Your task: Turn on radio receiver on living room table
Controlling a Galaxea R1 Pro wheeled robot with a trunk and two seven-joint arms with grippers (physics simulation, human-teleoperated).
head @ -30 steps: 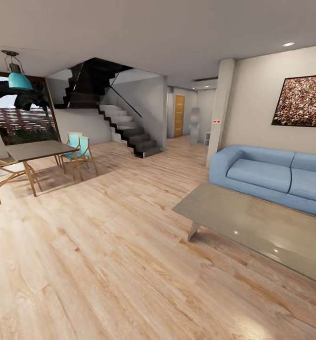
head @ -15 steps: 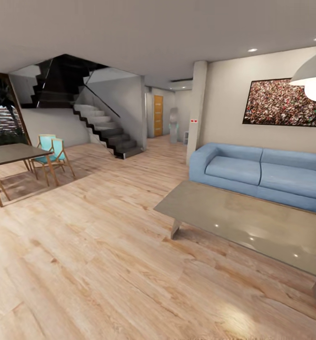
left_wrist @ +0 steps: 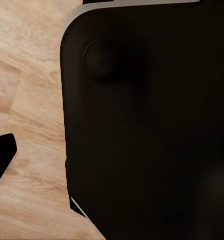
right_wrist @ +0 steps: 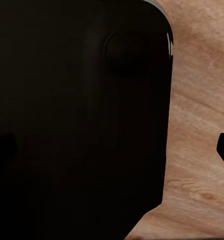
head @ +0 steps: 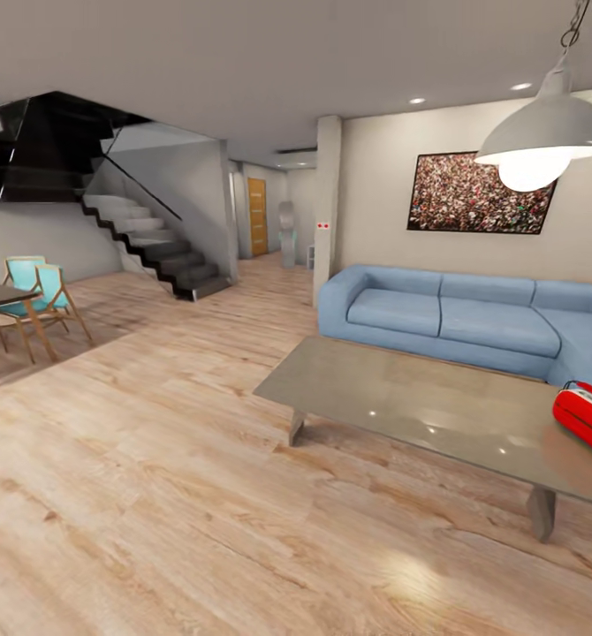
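The head camera has swung right since a moment ago, so the living room [head: 349,177] now fills more of the picture: light wood floor [head: 155,495], blue L-shaped sofa [head: 455,314], crowd photo [head: 480,193], and a white pendant lamp [head: 543,132] more fully in frame. The low glossy table [head: 402,397] has slid toward centre. The radio receiver [head: 586,415], red with a white band, has come into sight on the table's far right end, partly cut by the picture edge. I judge the search finished and the approach next. Both wrist views show dark robot body over floor; I cannot tell either end effector's state.
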